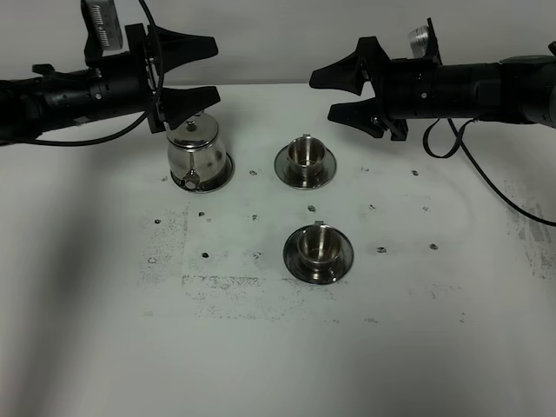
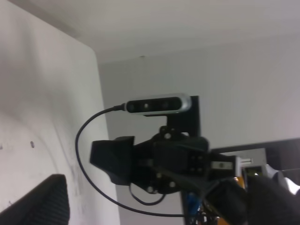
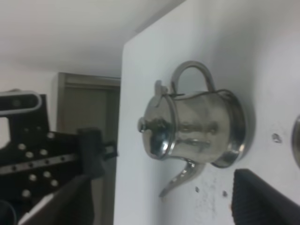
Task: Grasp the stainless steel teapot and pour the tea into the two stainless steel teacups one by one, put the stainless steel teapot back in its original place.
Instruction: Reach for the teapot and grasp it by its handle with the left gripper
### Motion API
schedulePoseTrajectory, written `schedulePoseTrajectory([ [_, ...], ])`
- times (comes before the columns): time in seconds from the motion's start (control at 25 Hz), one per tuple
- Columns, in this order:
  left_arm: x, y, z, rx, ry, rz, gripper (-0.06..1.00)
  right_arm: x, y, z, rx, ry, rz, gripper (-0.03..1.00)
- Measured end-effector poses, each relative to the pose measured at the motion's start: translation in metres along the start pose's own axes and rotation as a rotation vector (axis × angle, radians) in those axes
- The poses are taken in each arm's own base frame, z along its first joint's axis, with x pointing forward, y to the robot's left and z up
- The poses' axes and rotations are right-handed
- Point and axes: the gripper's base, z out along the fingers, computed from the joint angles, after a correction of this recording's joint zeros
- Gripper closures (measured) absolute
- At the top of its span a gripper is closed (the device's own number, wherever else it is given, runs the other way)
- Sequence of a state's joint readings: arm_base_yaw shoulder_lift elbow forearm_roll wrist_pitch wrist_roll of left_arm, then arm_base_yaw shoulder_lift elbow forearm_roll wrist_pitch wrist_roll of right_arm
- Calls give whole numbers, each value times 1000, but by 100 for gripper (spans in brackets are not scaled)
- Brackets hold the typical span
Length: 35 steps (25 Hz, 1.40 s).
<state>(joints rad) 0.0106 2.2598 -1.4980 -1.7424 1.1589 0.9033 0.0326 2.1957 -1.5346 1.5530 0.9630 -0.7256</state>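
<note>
The teapot (image 1: pixel 198 155) stands upright on its saucer (image 1: pixel 228 172) at the left of the tabletop (image 1: pixel 104 330). Its spout points toward the near edge, and its handle seems to be on the far side. The left gripper (image 1: pixel 214 69) hangs wide open and empty just above and behind the lid, so it is the nearer one. The grasp likely means dropping onto that handle. The right gripper (image 1: pixel 323 95), also open, hovers well apart, beyond the far cup (image 1: pixel 306 156).

Shiny teapot (image 1: pixel 195 149) upright, far teacup (image 1: pixel 305 155), near teacup (image 1: pixel 317 245)
</note>
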Motion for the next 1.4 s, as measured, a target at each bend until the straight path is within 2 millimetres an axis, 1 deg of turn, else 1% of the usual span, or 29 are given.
schedulePoseTrajectory([
  [0.12, -4, 0, -9, 18, -5, 0, 21, -3, -5, -7, 23, -1, -13, 38],
  [0.24, -7, 0, -16, 13, -21, 0, 21, -11, -7, -22, 47, -20, -34, 38],
  [0.28, -8, 0, -19, 10, -24, 0, 21, -14, -5, -28, 55, -28, -49, 38],
  [0.4, -10, -1, -28, -16, -16, 8, 21, -24, 2, -56, 86, -61, -97, 38],
  [0.6, -14, -10, -46, -59, -10, 33, 21, -37, 7, -112, 169, -92, -163, 38],
  [0.68, -17, -13, -54, -72, -16, 41, 21, -40, 10, -135, 214, -105, -180, 38],
  [0.8, -19, -17, -62, -89, -19, 57, 21, -39, 20, -167, 308, -116, -220, 38],
  [0.96, -18, -14, -67, -117, 0, 65, 21, -32, 44, -206, 453, -131, -282, 38],
  [1.08, -17, -12, -69, -139, 9, 71, 21, -19, 69, -226, 565, -124, -336, 38],
  [1.28, -17, -10, -69, -165, 17, 81, 21, 10, 112, -258, 750, -134, -380, 38],
  [1.36, -17, -9, -69, -186, 16, 91, 21, 26, 122, -269, 816, -146, -381, 38],
  [1.4, -17, -8, -70, -198, 16, 95, 21, 38, 126, -274, 848, -147, -376, 38],
])
